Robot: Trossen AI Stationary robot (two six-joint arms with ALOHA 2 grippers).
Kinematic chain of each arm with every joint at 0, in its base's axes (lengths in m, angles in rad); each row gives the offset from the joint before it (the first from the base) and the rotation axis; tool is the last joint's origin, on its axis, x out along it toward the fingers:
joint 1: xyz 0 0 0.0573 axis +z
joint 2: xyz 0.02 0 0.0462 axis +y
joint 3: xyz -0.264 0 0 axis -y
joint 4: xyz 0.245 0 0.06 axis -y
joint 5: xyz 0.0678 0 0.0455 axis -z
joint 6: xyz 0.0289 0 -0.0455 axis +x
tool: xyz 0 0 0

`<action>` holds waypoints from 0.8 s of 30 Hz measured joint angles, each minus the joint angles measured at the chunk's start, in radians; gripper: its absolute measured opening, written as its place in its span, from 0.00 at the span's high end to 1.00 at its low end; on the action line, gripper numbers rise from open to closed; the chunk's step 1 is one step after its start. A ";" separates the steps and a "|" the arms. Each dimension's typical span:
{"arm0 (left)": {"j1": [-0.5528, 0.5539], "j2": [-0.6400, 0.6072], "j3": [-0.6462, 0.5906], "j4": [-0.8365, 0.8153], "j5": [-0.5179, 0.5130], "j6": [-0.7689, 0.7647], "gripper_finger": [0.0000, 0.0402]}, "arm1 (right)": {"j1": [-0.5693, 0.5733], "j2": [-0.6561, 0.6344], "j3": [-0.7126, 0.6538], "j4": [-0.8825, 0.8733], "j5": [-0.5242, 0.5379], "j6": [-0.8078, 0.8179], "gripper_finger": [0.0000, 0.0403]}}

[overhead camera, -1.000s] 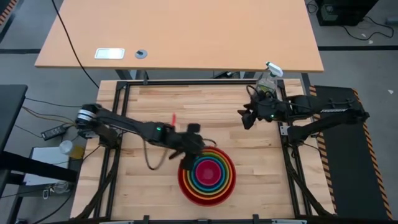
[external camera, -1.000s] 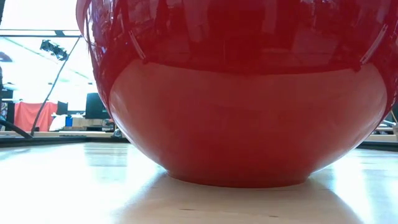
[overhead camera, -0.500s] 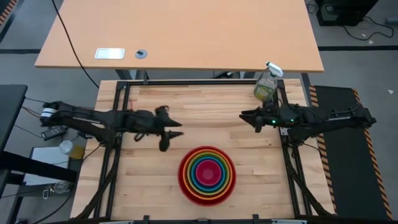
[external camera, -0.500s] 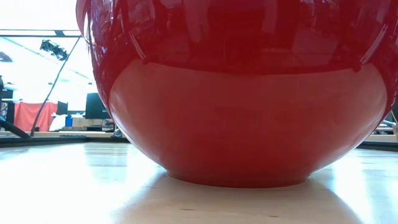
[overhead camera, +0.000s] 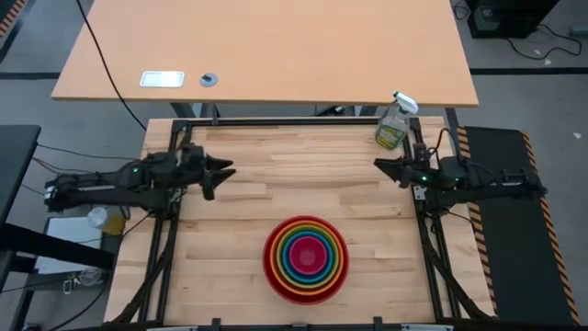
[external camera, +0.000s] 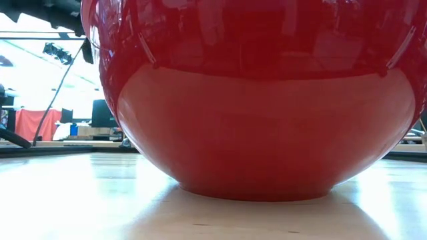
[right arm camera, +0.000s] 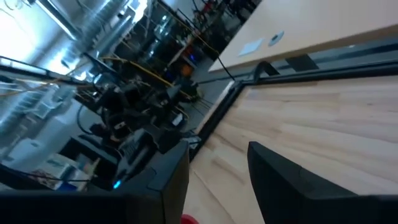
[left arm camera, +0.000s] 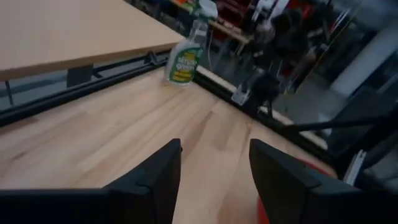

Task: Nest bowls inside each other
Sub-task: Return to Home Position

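Note:
Several bowls sit nested as one stack (overhead camera: 305,259) in the near middle of the wooden table. The red outer bowl (external camera: 260,100) rests on its base and fills the low view; the rainbow-coloured inner ones show only from above. My left gripper (overhead camera: 223,173) hangs open over the table's left part, far-left of the stack, with nothing between its fingers (left arm camera: 214,168). My right gripper (overhead camera: 378,166) hangs open by the right edge, far-right of the stack, also with nothing in it (right arm camera: 217,168).
A spray bottle (overhead camera: 393,124) stands at the table's far right corner and also shows in the left wrist view (left arm camera: 184,59). A black frame (overhead camera: 175,147) runs along the table's sides. A second tabletop (overhead camera: 266,46) lies beyond the far edge.
My left gripper has drawn away from the stack's left rim, going toward the table's left and far edges, and has rolled. My right gripper has pulled back toward the right edge. The stack of bowls has stayed where it was.

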 joint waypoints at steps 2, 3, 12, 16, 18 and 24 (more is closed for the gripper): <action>0.009 -0.066 -0.036 0.005 0.001 -0.030 0.52 | 0.000 -0.030 -0.008 -0.005 0.006 -0.002 0.58; 0.012 -0.101 -0.055 0.004 0.001 -0.047 0.52 | 0.000 -0.041 -0.009 0.000 0.014 -0.004 0.58; 0.019 -0.389 -0.141 -0.029 -0.067 -0.112 0.52 | 0.000 -0.153 -0.010 0.001 0.049 -0.057 0.58; 0.019 -0.485 -0.144 -0.101 -0.094 -0.133 0.52 | 0.000 -0.190 -0.024 -0.008 0.063 -0.057 0.58; 0.019 -0.522 -0.144 -0.124 -0.102 -0.136 0.52 | 0.000 -0.213 -0.063 0.003 0.068 -0.036 0.58; 0.020 -0.519 -0.144 -0.150 -0.118 -0.139 0.52 | 0.000 -0.262 -0.253 0.185 0.067 0.058 0.58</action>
